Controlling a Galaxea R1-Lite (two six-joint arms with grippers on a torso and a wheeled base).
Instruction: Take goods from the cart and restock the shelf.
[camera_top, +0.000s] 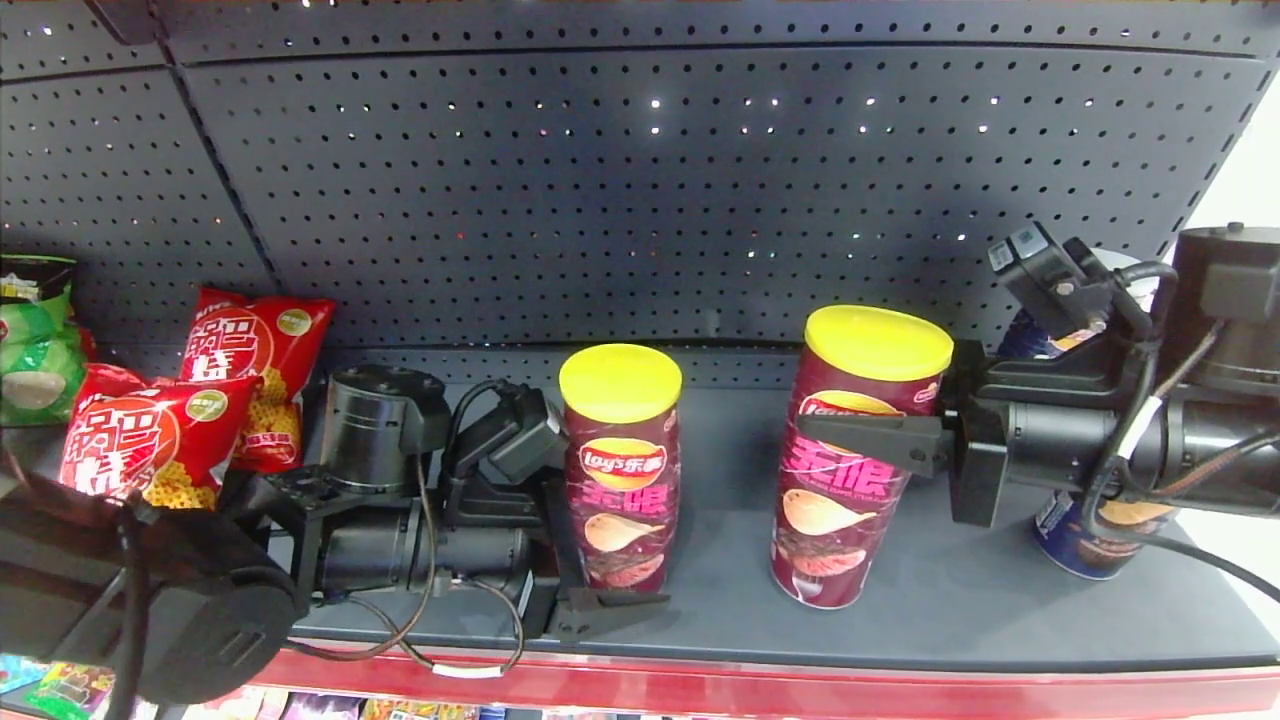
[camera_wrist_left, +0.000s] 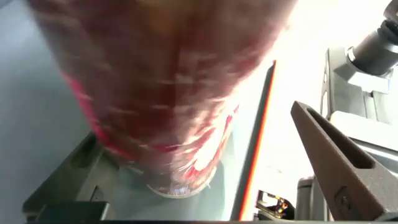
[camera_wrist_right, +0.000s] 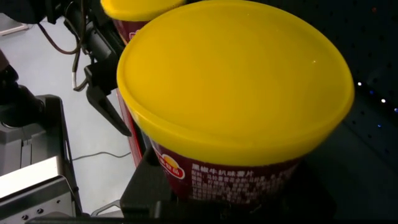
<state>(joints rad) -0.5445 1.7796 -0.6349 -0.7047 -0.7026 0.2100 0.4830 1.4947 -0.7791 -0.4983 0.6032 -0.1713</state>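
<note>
Dark shelf (camera_top: 720, 600) with pegboard back is carrying everything; right chip can (camera_top: 850, 500), maroon with yellow lid, is standing upright mid-shelf, right gripper (camera_top: 815, 400) pinching it at mid-height from the robot's right; left chip can (camera_top: 622, 470), same kind, is standing upright apart to its left, left gripper (camera_top: 628, 585) sitting low at its base, fingers spread around it, one finger clear of the can; red snack bags (camera_top: 250, 360) are leaning at far left; blue can (camera_top: 1085, 545) is standing behind the right arm
</note>
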